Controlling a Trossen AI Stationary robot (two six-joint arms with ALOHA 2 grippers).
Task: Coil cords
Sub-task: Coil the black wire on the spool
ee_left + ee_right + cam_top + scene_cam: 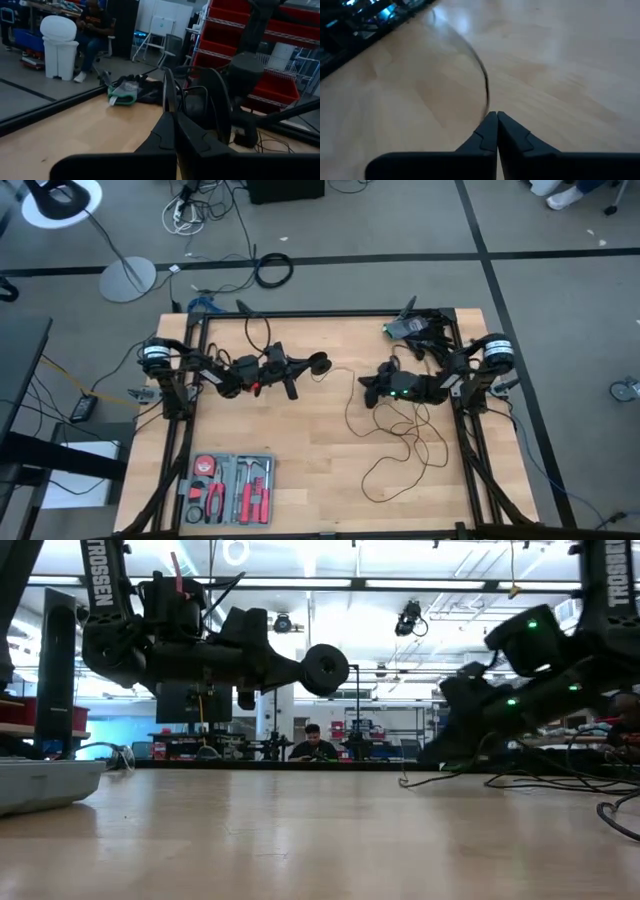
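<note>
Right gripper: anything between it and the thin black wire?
Nothing visible. The right gripper is shut, and the thin black wire runs straight into its fingertips; whether it is actually pinched is unclear. The table nearby is bare wood. The left gripper holds the puck aloft.

Thin black cord (pixel 400 448) sprawled in loose loops on table's right half; round puck (pixel 319 364) raised

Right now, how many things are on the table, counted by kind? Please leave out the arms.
Thin black wire with puck: 1
Tool case: 1
Green and black bundle at the far right corner: 1
Total: 3
</note>
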